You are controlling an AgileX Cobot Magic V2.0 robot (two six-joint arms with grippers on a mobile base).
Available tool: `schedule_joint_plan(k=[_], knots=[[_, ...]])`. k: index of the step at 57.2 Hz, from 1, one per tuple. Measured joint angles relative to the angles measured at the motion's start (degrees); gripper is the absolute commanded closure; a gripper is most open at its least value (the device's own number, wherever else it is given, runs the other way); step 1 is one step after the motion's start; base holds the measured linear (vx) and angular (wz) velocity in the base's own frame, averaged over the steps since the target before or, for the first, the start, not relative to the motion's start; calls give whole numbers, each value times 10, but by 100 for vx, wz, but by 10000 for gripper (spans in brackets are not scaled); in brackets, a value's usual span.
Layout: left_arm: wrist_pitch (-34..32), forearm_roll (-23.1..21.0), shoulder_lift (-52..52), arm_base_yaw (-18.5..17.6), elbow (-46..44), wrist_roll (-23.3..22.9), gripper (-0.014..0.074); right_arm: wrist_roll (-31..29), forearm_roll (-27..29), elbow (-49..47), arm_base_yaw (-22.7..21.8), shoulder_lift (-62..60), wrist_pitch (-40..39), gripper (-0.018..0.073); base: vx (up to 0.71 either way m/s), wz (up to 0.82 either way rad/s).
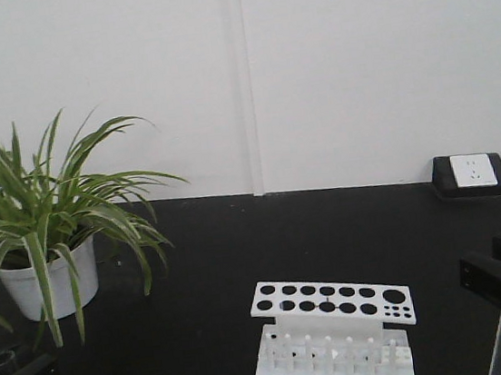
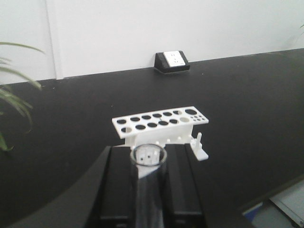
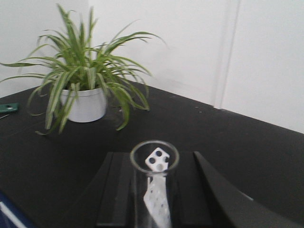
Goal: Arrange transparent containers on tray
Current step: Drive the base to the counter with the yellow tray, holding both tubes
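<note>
1. Left tube [image 2: 148, 190] — clear, colourless glass with a thin wall and a plain round rim. Its open mouth faces the left wrist camera.
2. Right tube [image 3: 153, 209] — same glass, same round rim. The rack shows warped through its wall.
3. Rack [image 1: 331, 304]: white plastic. The flat top plate has two rows of round dark holes and a few small ones at one end, with a pegged base below. It stands on the table [image 1: 203, 248], a matte black top, and sits between the two arms in the front view.
4. Plant [image 1: 42, 204]: long, arching, green-and-cream striped leaves in a smooth white pot [image 1: 48, 285]. It is at the table's left, well apart from the rack.
5. Socket box [image 1: 470, 174]: a black wedge with a white face, at the table's back edge against the plain white wall [image 1: 353, 56].
6. A small green object [image 3: 8, 108] lies on the table beside the pot. It is too blurred to name.
7. Left gripper [image 2: 148, 148]: flat black fingers are pressed in on the left tube from both sides. The rack is straight ahead, not touching.
8. Right gripper [image 3: 154, 154]: its fingers likewise pinch the right tube, rim level with the fingertips.
9. Both tubes are in the grippers, not in the rack.
</note>
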Motion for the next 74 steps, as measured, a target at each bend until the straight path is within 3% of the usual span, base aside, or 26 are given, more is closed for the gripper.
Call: schedule_joint_plan(k=[74], knots=[[2, 0, 0, 0, 0, 0, 594, 0, 0, 0, 0, 0, 0, 571, -30, 36]])
